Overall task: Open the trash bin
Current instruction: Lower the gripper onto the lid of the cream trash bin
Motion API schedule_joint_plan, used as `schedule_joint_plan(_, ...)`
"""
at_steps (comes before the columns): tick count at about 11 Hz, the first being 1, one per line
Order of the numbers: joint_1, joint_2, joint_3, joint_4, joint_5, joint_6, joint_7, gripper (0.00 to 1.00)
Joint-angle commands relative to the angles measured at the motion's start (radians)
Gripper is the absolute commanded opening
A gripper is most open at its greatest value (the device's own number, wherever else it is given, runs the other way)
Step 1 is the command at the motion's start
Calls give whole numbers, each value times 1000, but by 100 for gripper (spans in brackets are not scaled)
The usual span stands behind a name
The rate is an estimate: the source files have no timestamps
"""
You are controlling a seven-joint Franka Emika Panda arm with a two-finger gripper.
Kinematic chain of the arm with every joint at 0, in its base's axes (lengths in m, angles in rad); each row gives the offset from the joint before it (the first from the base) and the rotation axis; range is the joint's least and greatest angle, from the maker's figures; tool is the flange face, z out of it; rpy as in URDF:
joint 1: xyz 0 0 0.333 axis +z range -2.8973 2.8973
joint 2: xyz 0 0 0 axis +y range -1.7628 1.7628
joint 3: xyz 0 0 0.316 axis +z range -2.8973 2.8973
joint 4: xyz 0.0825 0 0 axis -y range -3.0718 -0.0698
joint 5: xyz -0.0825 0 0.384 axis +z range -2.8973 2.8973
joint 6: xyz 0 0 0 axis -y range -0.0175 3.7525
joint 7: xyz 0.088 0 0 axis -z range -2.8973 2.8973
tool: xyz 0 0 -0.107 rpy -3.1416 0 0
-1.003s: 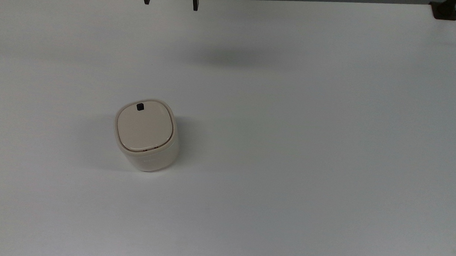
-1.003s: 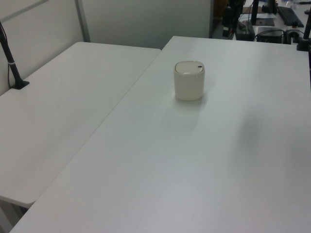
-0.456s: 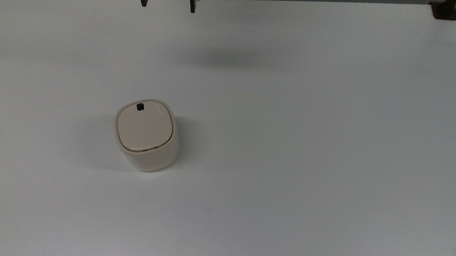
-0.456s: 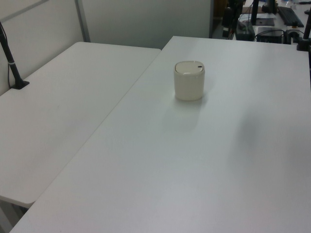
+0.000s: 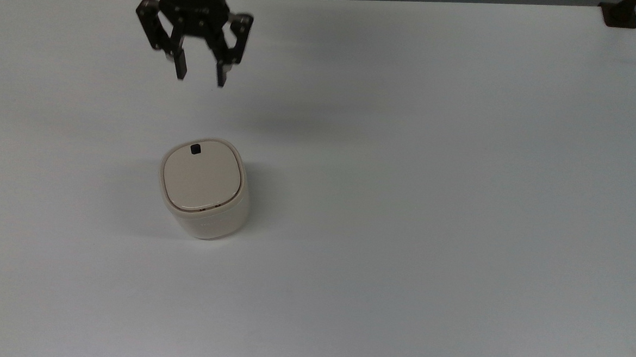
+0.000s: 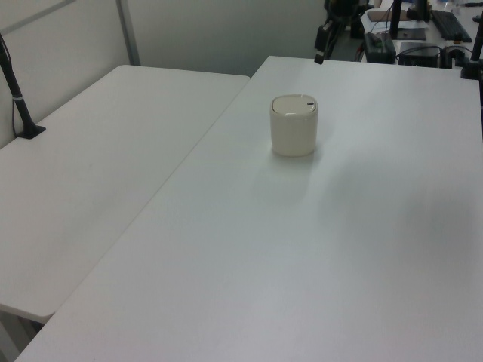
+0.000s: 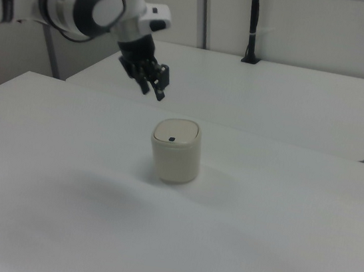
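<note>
Sitting on the white worktop, the trash bin is upright with its lid flat and closed, nothing touching it. In the top view it's a bit off centre toward 9 o'clock, and the little black button is at the lid's 12 o'clock edge. In the right view the bin is pretty much mid-frame, button showing on the near part of the lid. In the left view the bin stands toward 12 o'clock from centre, close to the seam where a second white table butts up at 9 o'clock.

The tool hangs in the air at 12 o'clock from the bin in the top view, well apart from it, black fingers pointing down with a clear gap between them, so it's apart and holding nothing. The right view has the tool at about 11 o'clock from the bin, higher than the lid, on the end of the white and grey arm coming in from 10 o'clock. In the left view the tool is a small dark shape at 1 o'clock from the bin, over the worktop's far edge.

A black clamp post stands on the second table in the right view.
</note>
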Motion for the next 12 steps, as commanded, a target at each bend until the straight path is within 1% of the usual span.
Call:
schedule_joint_plan(1, 2, 49, -23, 3, -4, 129, 320, 0)
schedule_joint_plan(2, 2, 71, -25, -8, -7, 146, 452, 0)
schedule_joint_plan(4, 3, 109, -40, -42, -9, 212, 638, 0)
schedule_joint_plan(6, 3, 151, -42, -53, -22, 217, 665, 0)
schedule_joint_plan(8, 3, 165, -42, -60, -39, 216, 667, 0)
schedule_joint_plan(10, 3, 181, -42, -60, -41, 219, 676, 0)
schedule_joint_plan(12, 11, 200, -42, -59, -64, 220, 684, 0)
